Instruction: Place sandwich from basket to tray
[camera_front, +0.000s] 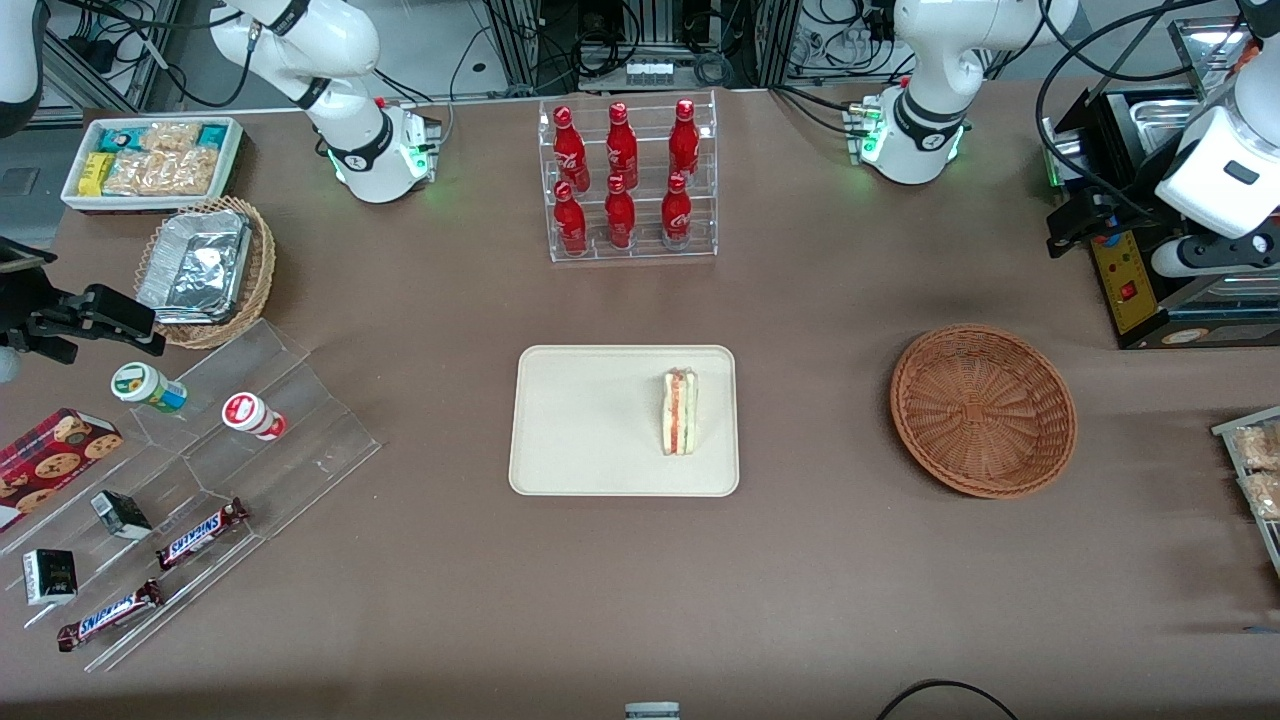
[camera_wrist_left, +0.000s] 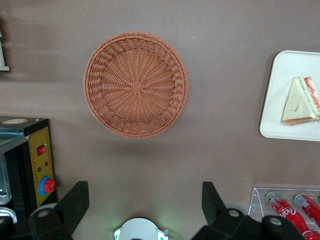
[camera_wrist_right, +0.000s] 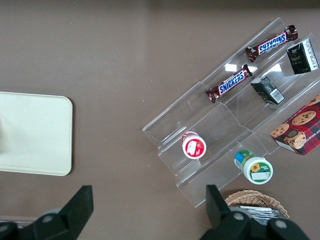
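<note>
The sandwich (camera_front: 680, 412) (camera_wrist_left: 300, 102), a pale wedge with a red and green filling stripe, lies on the cream tray (camera_front: 580, 420) (camera_wrist_left: 285, 90) (camera_wrist_right: 30, 132) at the tray's edge nearest the basket. The reddish-brown wicker basket (camera_front: 983, 410) (camera_wrist_left: 136, 85) sits beside the tray, toward the working arm's end, with nothing in it. My gripper (camera_front: 1075, 225) (camera_wrist_left: 144, 192) hangs high above the table, farther from the front camera than the basket. It is open, its black fingers (camera_wrist_left: 75, 200) spread wide with nothing between them.
A clear rack of red bottles (camera_front: 628, 180) (camera_wrist_left: 292, 210) stands farther back than the tray. A black appliance with a red switch (camera_front: 1150, 280) (camera_wrist_left: 40, 165) sits by my gripper. Toward the parked arm's end are an acrylic stepped shelf with snacks (camera_front: 200, 470) and a foil-container basket (camera_front: 205, 270).
</note>
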